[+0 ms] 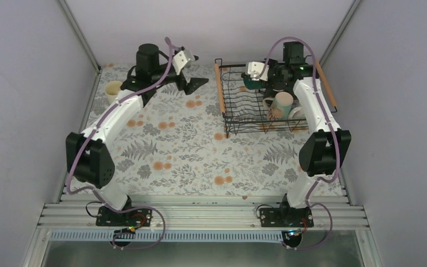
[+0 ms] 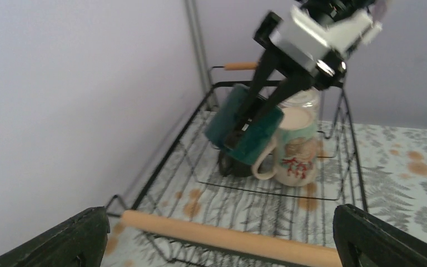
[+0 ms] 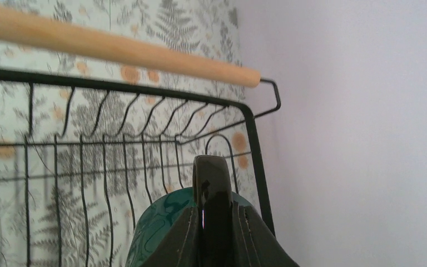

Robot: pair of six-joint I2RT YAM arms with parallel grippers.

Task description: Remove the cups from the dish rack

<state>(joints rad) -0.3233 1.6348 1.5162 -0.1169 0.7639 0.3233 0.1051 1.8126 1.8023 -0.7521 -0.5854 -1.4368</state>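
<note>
One dark green mug (image 3: pixel 155 225), mostly cut off | right gripper (image 3: pixel 214 214) pinching its handle (unclear overhead) | left gripper (image 1: pixel 192 84) spread.

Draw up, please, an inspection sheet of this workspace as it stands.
Surface: floral-print table, nothing spilled.
Job's things: dish rack far right; dark green mug tilted, in the right gripper; patterned mug and clear mug inside the rack; cream cup on the table, far left.
Clutter: nothing seen.
Grippers: right gripper shut on the green mug's handle; left gripper open, empty.
Cables: purple cables along both arms, none seen snagged.
Surroundings: plain pale walls on three sides.
</note>
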